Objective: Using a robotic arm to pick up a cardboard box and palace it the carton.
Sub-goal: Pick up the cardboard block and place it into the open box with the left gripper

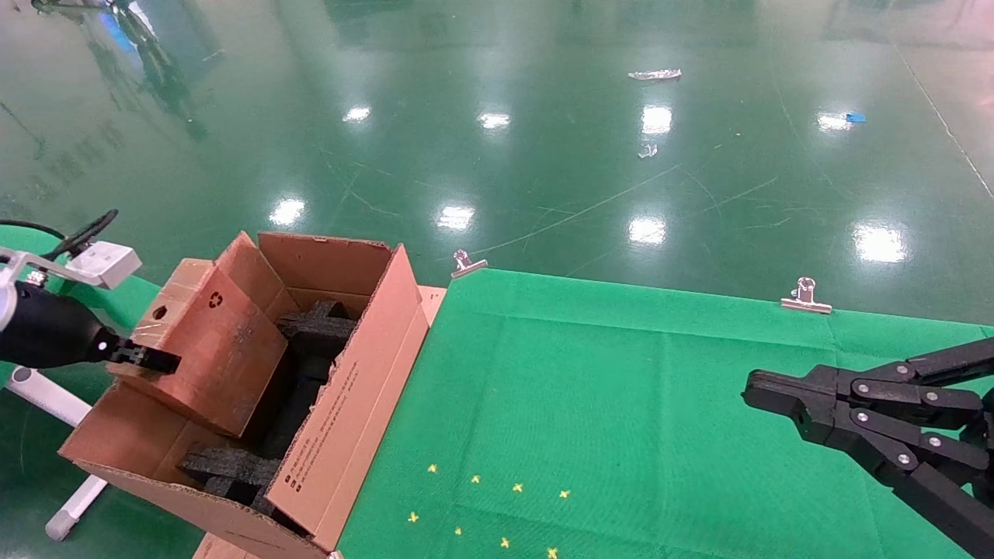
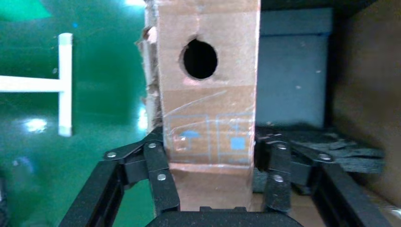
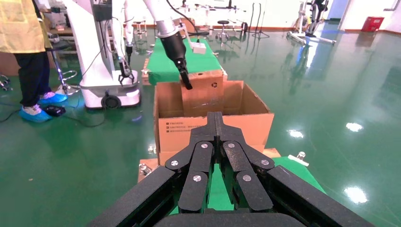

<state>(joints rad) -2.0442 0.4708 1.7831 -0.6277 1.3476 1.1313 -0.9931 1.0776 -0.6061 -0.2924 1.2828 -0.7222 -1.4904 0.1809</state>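
Gripping the cardboard box (image 1: 203,341), the left hand (image 1: 147,358) sits at about nine o'clock in the head view, its black fingers (image 2: 161,177) clamped on the two broad faces of the box. The left wrist view shows the box's round punched hole (image 2: 200,58) and glossy tape, with faint blue print between the fingers. The box hangs tilted over the open top of the carton (image 1: 342,435), its lower part already down among the flaps and above the black foam blocks (image 1: 314,330) inside. A small grey camera box (image 1: 103,263) rides on the robotic arm (image 1: 46,334) just above the wrist. The carton stands at the eight o'clock edge of the green surface (image 1: 621,419), touching its side. At four o'clock the right hand (image 1: 749,396) hovers over the surface, well apart from the carton, fingers pressed together on nothing. Two metal clips (image 1: 805,298) pinch the cloth at the far edge, and small yellow marks (image 1: 497,505) dot it near six o'clock.
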